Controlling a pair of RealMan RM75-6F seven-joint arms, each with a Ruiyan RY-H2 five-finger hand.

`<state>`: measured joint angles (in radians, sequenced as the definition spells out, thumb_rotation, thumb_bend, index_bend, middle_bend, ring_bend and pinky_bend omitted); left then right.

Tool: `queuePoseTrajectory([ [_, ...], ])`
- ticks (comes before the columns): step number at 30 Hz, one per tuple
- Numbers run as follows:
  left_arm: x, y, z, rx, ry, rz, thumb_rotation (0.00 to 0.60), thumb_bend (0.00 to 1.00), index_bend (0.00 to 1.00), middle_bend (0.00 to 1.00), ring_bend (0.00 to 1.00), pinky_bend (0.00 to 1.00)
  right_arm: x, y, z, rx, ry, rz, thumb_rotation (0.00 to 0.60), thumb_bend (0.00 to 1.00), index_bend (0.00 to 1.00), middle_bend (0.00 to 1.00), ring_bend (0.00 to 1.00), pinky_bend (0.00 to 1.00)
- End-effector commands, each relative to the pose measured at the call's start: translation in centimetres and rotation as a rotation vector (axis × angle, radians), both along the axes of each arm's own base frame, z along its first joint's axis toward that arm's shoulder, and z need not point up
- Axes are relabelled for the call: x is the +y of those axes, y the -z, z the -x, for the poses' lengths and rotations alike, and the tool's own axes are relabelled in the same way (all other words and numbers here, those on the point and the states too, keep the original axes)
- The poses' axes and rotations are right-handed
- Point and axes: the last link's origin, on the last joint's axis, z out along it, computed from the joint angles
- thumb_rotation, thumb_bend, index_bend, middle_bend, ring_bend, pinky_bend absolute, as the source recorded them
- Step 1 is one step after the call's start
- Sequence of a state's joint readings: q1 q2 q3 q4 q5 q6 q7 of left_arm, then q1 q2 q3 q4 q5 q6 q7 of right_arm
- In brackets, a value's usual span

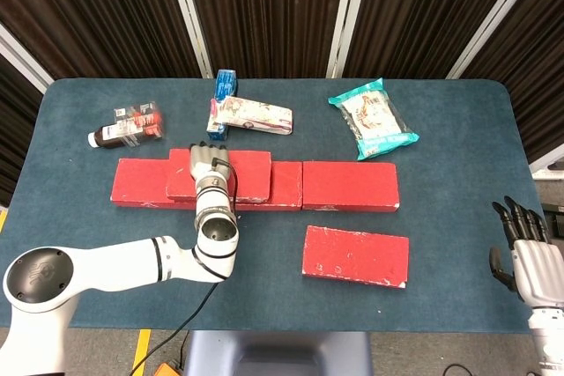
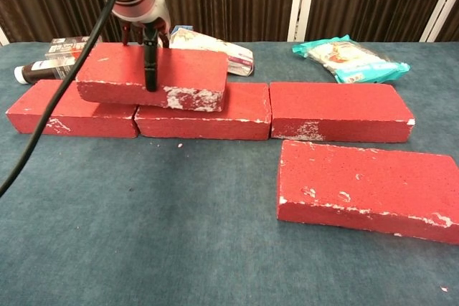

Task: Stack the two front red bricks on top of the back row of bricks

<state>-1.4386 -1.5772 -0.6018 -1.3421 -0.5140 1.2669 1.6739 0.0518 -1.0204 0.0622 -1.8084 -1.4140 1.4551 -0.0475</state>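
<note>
Your left hand [image 1: 210,167] gripped the carried red brick [image 1: 238,175], its thumb down the brick's near face and its fingers over the top, as the chest view showed. That brick lay across the seam between the left back brick [image 2: 61,111] and the middle back brick [image 2: 233,114], resting on them or just above them; I could not tell which. The right back brick [image 1: 351,186] completed the row, which ran across the middle of the table [image 1: 79,244], nearer the left edge than the right.

The second front red brick [image 1: 356,255] lay flat on the table, just in front of the right back brick and toward the near edge, with nothing touching it.

Your right hand [image 1: 527,254] hovered over the table's near right corner, well apart from every brick, with its fingers spread and nothing in them.

Along the far side of the table you had a dark bottle [image 1: 128,127] on its side near the left edge, a white packet [image 1: 253,116] with a blue box [image 1: 224,88] touching its far left end, and a teal snack bag [image 1: 373,117] further toward the right edge.
</note>
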Motion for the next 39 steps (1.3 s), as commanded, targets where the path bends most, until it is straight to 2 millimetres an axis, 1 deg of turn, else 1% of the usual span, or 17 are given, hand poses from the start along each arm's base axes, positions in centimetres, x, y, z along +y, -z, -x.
queuePoseTrajectory([
  [1, 0.2, -0.2, 0.5, 0.010, -0.014, -0.008, 0.600, 0.19, 0.00, 0.11, 0.00, 0.13, 0.0, 0.1, 0.0, 0.001, 0.002, -0.004, 0.600, 0.65, 0.17, 0.02, 0.00, 0.00],
  [15, 0.0, -1.1, 1.6, 0.017, -0.034, -0.006, 0.600, 0.19, 0.00, 0.10, 0.00, 0.13, -0.1, 0.5, -0.1, 0.009, 0.009, -0.022, 0.600, 0.65, 0.17, 0.02, 0.00, 0.00],
  [24, 0.1, -0.5, 2.6, 0.010, -0.052, 0.009, 0.600, 0.19, 0.00, 0.10, 0.00, 0.13, 0.1, 0.5, -0.1, 0.009, 0.009, -0.023, 0.600, 0.65, 0.16, 0.02, 0.00, 0.00],
  [39, 0.2, 0.2, 2.6, 0.011, -0.037, 0.017, 0.600, 0.19, 0.00, 0.08, 0.00, 0.13, 0.0, 0.7, -0.1, 0.015, 0.017, -0.037, 0.600, 0.65, 0.16, 0.02, 0.00, 0.00],
])
